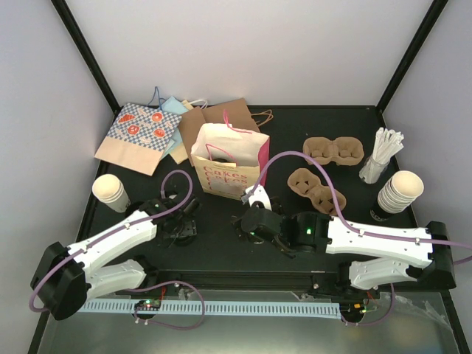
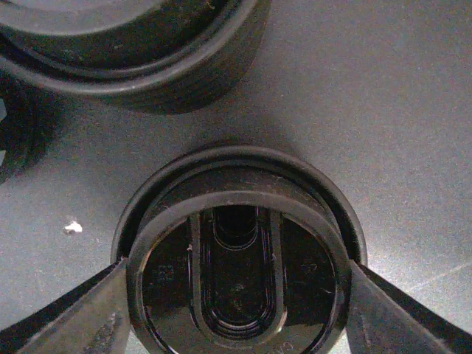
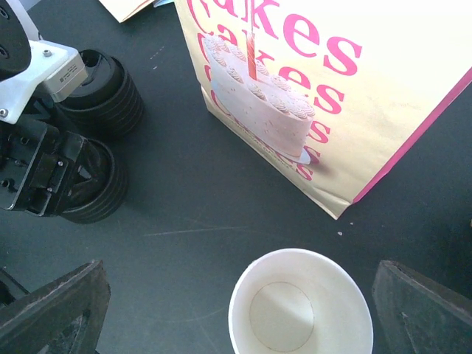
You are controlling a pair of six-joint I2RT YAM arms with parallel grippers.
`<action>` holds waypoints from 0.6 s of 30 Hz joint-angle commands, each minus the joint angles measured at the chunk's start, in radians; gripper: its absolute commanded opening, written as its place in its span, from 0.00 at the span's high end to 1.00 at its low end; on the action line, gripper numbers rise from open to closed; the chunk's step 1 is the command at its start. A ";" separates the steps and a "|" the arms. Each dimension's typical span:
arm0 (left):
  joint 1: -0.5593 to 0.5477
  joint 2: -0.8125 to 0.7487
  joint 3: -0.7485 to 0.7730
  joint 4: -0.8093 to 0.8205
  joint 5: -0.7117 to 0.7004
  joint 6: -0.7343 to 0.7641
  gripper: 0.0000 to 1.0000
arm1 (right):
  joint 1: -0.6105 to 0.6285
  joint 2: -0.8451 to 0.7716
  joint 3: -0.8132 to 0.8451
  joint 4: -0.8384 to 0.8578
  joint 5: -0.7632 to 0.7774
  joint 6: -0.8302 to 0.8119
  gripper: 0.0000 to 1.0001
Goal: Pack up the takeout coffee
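No lidded coffee cup is in view. My left gripper (image 2: 237, 274) is closing on a loose black lid (image 2: 169, 280), the top one of a lid stack (image 2: 346, 221); both fingers press its sides. In the top view this gripper (image 1: 181, 225) hangs over the lid stacks. My right gripper (image 3: 240, 284) is open, fingers wide apart, over a lidless cream cup (image 3: 301, 310) that stands on the table between them, nearer the right finger and touching neither. In the top view the right gripper (image 1: 247, 221) is in front of the bag and hides the cup.
A cream "Cakes" paper bag (image 1: 228, 166) stands open behind the grippers, also in the right wrist view (image 3: 354, 96). Two lid stacks (image 3: 103, 92) stand left. Cardboard carriers (image 1: 335, 151), cup stacks (image 1: 110, 192) (image 1: 400, 190), stirrers (image 1: 380, 158) and flat bags (image 1: 140, 133) lie around.
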 commanded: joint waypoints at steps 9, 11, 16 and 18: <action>0.005 -0.064 0.113 -0.085 0.008 0.027 0.37 | 0.004 -0.030 -0.008 0.006 0.028 -0.001 0.00; 0.004 -0.089 0.134 -0.121 0.021 0.030 0.37 | 0.005 -0.033 -0.009 0.008 0.037 -0.001 0.00; 0.003 -0.153 0.183 -0.192 0.050 0.056 0.36 | 0.001 -0.036 -0.012 0.002 0.052 0.014 0.00; 0.000 -0.182 0.191 -0.168 0.119 0.107 0.38 | -0.015 -0.040 -0.015 -0.012 0.043 0.035 0.00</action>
